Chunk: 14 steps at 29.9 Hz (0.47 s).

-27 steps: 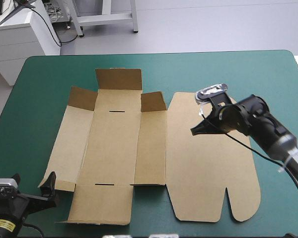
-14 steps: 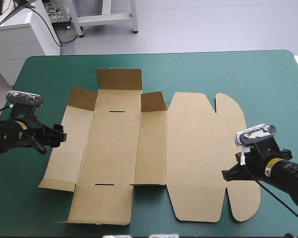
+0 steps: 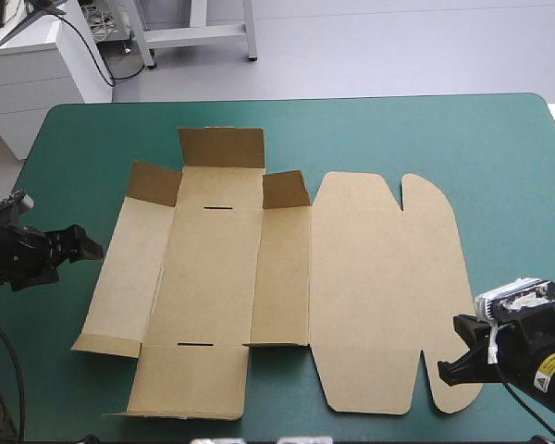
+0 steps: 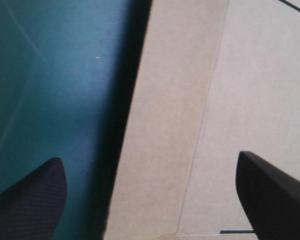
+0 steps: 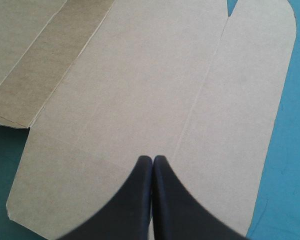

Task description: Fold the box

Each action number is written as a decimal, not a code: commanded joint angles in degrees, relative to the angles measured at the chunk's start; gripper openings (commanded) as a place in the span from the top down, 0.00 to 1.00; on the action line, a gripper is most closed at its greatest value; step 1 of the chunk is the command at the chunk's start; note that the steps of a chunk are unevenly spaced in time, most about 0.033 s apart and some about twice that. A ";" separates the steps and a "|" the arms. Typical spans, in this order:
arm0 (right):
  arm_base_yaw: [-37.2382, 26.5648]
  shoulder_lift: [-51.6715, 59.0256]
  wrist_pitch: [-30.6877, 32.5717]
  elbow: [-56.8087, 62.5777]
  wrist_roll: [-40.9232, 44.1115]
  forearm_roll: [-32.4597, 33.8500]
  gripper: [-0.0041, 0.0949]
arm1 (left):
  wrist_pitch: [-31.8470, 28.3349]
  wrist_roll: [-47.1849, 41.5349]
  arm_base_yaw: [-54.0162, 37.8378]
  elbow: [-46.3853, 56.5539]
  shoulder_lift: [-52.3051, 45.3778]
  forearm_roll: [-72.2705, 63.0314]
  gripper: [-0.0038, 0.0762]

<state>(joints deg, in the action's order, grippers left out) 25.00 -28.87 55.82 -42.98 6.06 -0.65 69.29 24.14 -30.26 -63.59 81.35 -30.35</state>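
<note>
Fingers of the left hand stand wide apart, so we record this hand as open and empty. It hangs just beside the left edge of the box. In the left wrist view that edge runs between the two fingers, one over the teal-green cover and the other over the brown board.

We find the right hand closed, its black fingers meeting in one pointed arch. It sits at the near right part of the box, over the lid panel, and points across that panel.

The box lies unfolded on the bench, somewhat left of centre, with its long panels flat. Three flaps along its far edge tilt upward. We note two narrow slots in the middle panel, one near each end.
</note>
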 commanded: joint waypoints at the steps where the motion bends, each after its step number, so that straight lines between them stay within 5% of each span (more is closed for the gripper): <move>1: -0.25 0.79 -2.87 -1.55 -1.51 -0.13 0.98 | 0.42 3.09 -1.12 -1.10 1.89 -4.00 0.14; 14: -0.25 7.22 -3.38 5.70 -3.54 -0.52 0.98 | 1.07 12.63 2.79 5.32 4.74 -7.60 0.14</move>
<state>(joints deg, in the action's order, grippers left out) 25.00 -22.53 56.09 -36.88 3.67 -0.85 69.06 36.17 -28.83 -58.88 87.92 -35.26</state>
